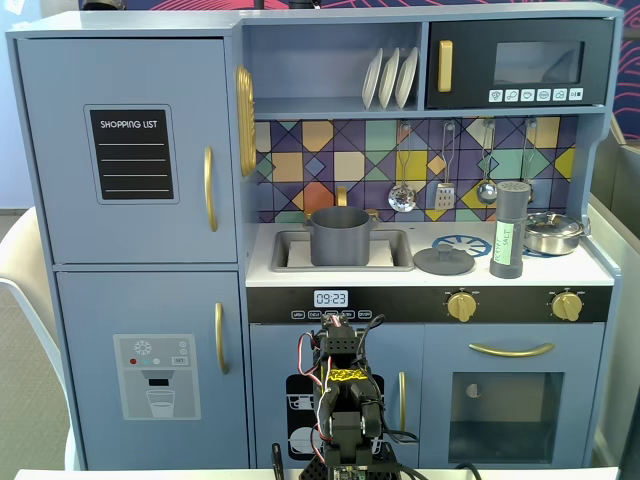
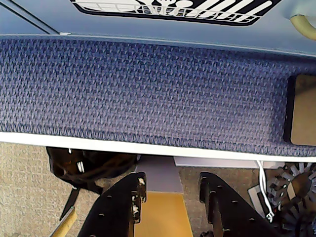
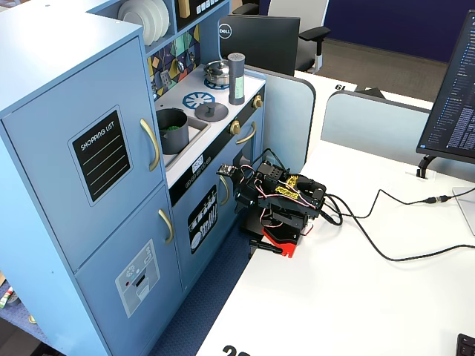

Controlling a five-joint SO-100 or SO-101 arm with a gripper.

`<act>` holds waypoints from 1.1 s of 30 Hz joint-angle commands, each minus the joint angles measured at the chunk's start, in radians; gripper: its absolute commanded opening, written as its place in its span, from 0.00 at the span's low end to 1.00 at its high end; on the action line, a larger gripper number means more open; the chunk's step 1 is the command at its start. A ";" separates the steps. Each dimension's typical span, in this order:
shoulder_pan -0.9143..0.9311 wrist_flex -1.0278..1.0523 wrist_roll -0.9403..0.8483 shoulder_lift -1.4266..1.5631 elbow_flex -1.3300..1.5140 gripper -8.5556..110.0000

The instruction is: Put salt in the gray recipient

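Observation:
The salt (image 1: 511,230) is a tall dark-gray shaker with a pale green label. It stands upright on the toy kitchen's counter, between the flat gray lid (image 1: 444,261) and the shiny steel pot (image 1: 553,232). It also shows in the other fixed view (image 3: 236,78). The gray recipient (image 1: 340,235) is a matte-gray pot standing in the sink, left of the salt, and it shows in the other fixed view too (image 3: 172,130). My arm (image 1: 340,400) is folded low in front of the kitchen, well below the counter. My gripper (image 2: 173,178) is open and empty, over the floor.
The kitchen's blue front (image 2: 148,19) and a blue carpet strip (image 2: 148,89) fill the wrist view. Ladles and a spatula (image 1: 445,190) hang above the counter. A white desk (image 3: 356,297) carries the arm, with cables (image 3: 386,222) and a monitor (image 3: 453,89) to the right.

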 commanded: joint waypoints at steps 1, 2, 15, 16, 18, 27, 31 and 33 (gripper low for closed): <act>0.003 0.005 -0.006 0.006 -0.002 0.07; 0.003 0.005 -0.006 0.006 -0.002 0.07; 0.089 -0.032 -0.063 -0.003 -0.040 0.07; 0.123 -0.044 -0.058 -0.028 -0.077 0.07; 0.207 -0.046 -0.031 -0.083 -0.184 0.07; 0.746 -0.476 -0.087 -0.379 -0.666 0.07; 0.834 -0.916 -0.014 -0.483 -0.695 0.16; 0.848 -1.086 0.000 -0.535 -0.699 0.21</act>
